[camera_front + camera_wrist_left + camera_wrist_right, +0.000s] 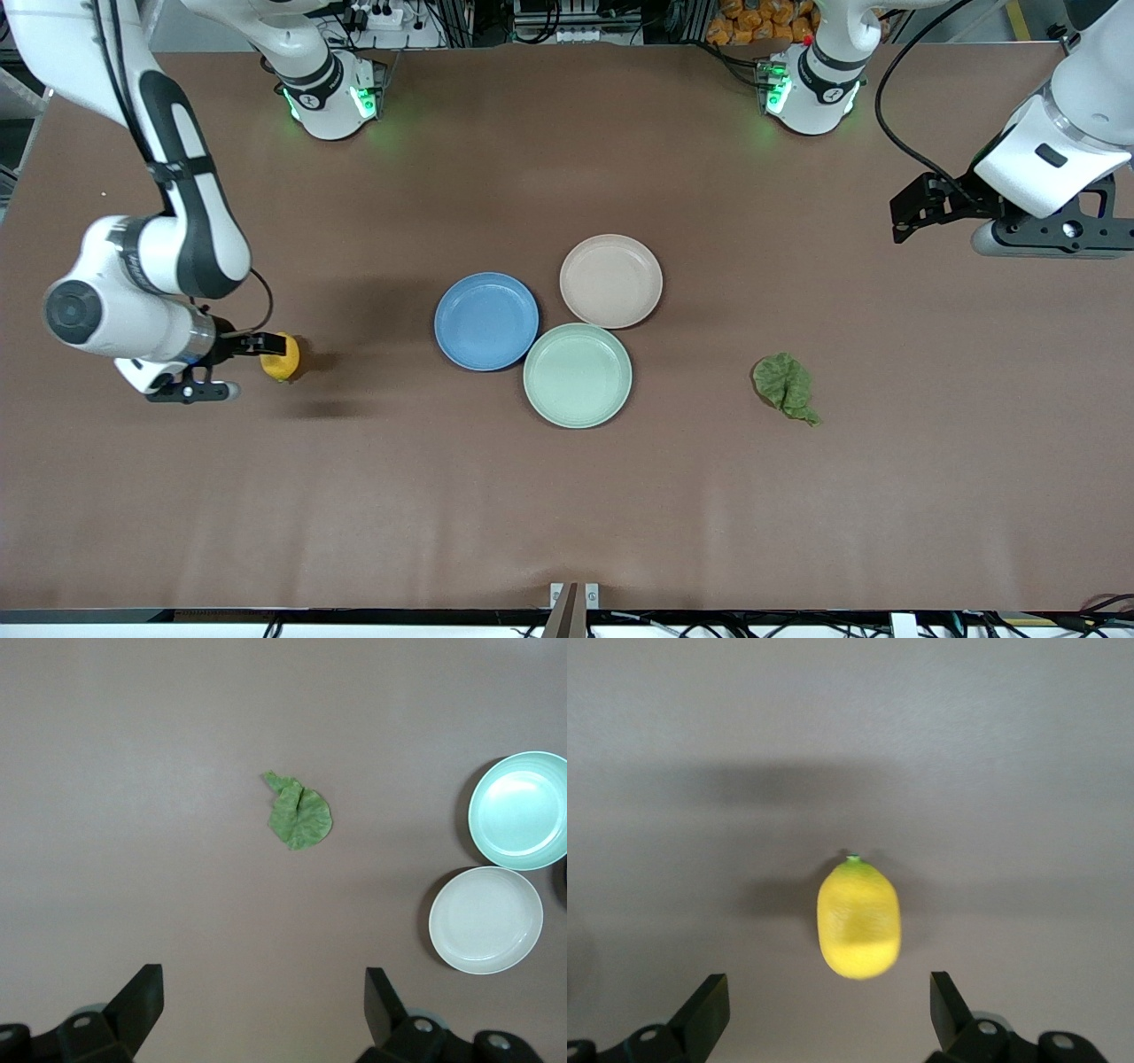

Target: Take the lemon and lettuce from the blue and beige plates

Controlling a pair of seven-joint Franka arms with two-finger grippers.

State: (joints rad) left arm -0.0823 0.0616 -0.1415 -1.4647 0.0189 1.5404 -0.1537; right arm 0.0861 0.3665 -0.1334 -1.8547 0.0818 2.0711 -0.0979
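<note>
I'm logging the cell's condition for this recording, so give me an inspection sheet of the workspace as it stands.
Surface: brown table, flat, no spills seen.
Job's things: lemon on the bare table toward the right arm's end; lettuce on the bare table toward the left arm's end; blue plate and beige plate hold nothing and sit clustered at the middle.
Clutter: mint-green plate, nearer the front camera than the other two, also holding nothing.
Grippers: right gripper open, raised above the lemon; left gripper open, raised over the left arm's end of the table.
Cables: black cable loops to the left arm.
Surroundings: arm bases lit green, equipment along the table's edge.
</note>
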